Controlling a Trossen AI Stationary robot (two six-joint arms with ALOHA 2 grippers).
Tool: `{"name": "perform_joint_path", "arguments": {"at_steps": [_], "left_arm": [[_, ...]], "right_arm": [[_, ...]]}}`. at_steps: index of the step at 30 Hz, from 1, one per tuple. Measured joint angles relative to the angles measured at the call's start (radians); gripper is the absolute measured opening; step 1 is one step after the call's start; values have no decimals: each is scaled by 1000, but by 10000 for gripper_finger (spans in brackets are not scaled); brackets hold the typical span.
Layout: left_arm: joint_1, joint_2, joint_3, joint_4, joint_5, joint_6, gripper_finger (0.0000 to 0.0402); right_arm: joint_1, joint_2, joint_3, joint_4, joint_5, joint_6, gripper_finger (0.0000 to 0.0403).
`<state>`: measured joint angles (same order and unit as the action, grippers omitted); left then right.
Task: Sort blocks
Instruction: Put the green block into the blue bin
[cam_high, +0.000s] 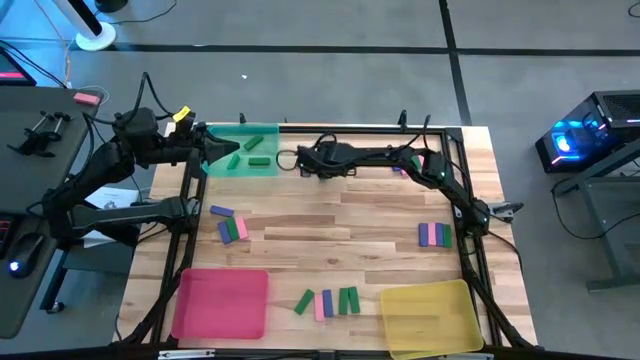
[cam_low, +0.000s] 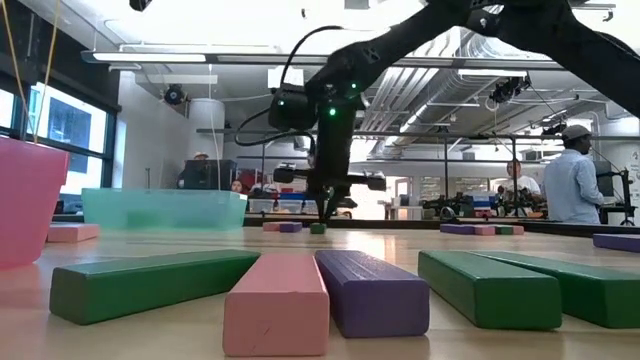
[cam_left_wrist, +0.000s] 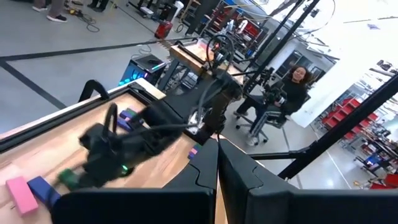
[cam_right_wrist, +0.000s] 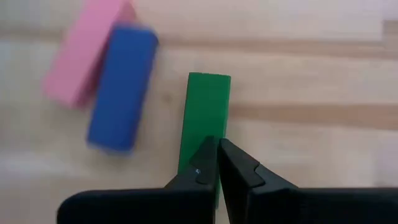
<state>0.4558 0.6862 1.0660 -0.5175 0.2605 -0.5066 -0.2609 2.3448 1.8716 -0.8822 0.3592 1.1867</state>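
High view: you look straight down on a wooden table (cam_high: 330, 215) with 3 trays: a green tray (cam_high: 262, 133) at the far edge, a pink tray (cam_high: 220, 303) and a yellow tray (cam_high: 432, 316) at the near edge.
Done so far: 3 green blocks (cam_high: 245, 152) lie in the green tray; the pink and yellow trays look bare, so I judge the sorting only just started.
Left to sort: a loose cluster (cam_high: 230, 226) on the left side of the table, a row of 5 (cam_high: 328, 301) between the pink and yellow trays, a row of 3 (cam_high: 434, 234) on the right, and a few near the right arm's elbow.
Right gripper (cam_high: 305, 158): reached across the far side, just beside the green tray.
Left gripper (cam_high: 215, 148): waiting over the green tray's left edge.
Low view: the near row, green, pink, purple, green, green, fills the foreground; the right gripper (cam_low: 324, 207) points down at the tabletop beside a small green block. People sit and stand in the room behind.
Left wrist view: the left gripper's (cam_left_wrist: 217, 163) fingers are pressed together, holding nothing; beyond them you see the right arm.
Right wrist view: the right gripper's (cam_right_wrist: 217, 158) fingers are together, tips over a green block (cam_right_wrist: 205, 112) on the wood, not around it. A blue block (cam_right_wrist: 121, 87) rests against a pink block (cam_right_wrist: 84, 53) nearby.
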Motion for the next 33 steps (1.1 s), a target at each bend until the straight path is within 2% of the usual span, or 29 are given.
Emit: {"name": "perform_joint_path", "arguments": {"at_steps": [8,13,19,24,28,30,33], "left_arm": [[1,1,0,0,-1,21,0],[2,1,0,0,-2,29,0],[2,1,0,1,-1,29,0],[2,1,0,0,-2,30,0],[2,1,0,0,-1,29,0],[2,1,0,0,-1,29,0],[2,1,0,0,-1,29,0]], "right_arm": [[117,-32,-4,-235,-86,-62,0],[202,-69,-11,-400,-117,-41,0],[277,-222,-6,-500,-112,29,0],[297,-298,-6,-522,-235,-60,0],[301,-305,-10,-522,-316,-129,0],[301,-313,-41,-489,-344,-108,0],[306,-354,-156,-385,-378,-53,0]]}}
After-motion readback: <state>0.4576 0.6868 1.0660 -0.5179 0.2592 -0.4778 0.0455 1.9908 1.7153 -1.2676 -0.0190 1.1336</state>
